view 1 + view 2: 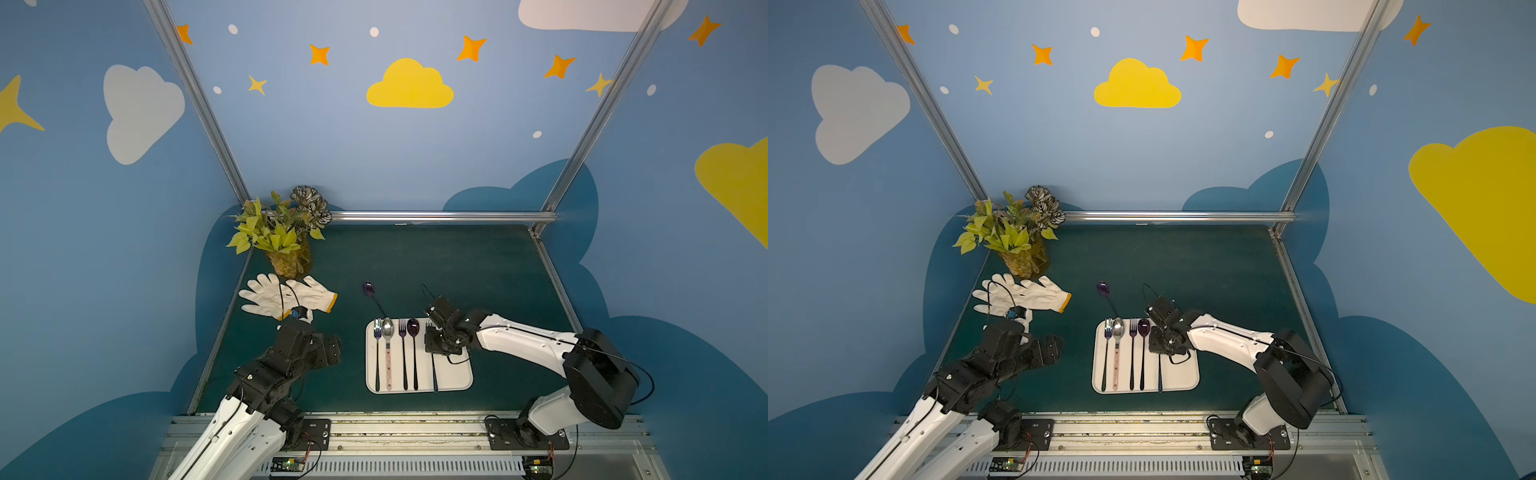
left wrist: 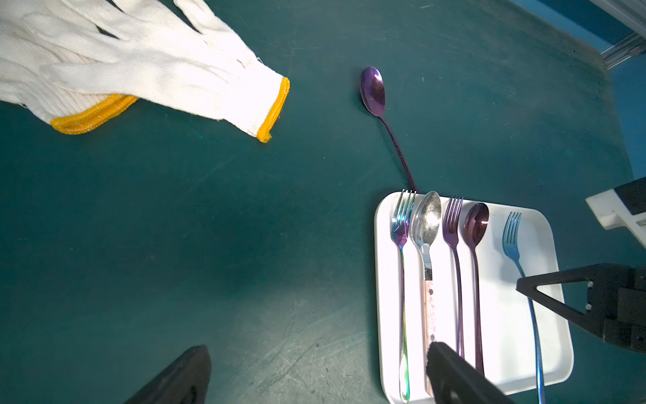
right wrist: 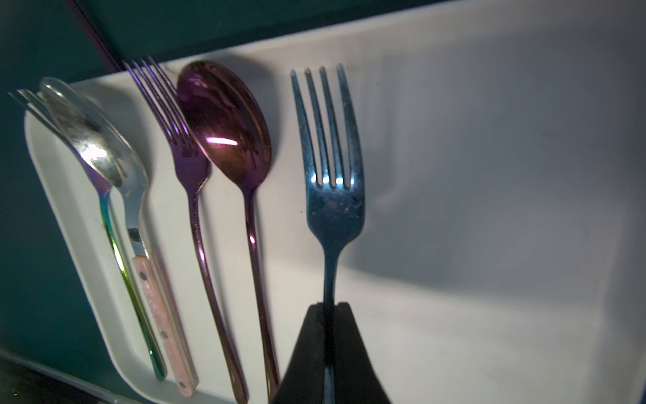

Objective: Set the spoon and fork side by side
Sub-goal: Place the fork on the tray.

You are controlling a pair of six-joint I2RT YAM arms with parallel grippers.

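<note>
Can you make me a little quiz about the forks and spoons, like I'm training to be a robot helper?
1. True or false: the right claw is shut on the blue fork.
2. How many forks are there in all?
3. Where does the loose purple spoon lie? A) on the gloves B) on the mat C) in the left claw

Key: 1 true; 2 three; 3 B

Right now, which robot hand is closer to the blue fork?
Right. The right gripper is clamped on the handle of the blue fork at the white tray. The left gripper hangs open off the tray's opposite side, over the green mat.
</note>
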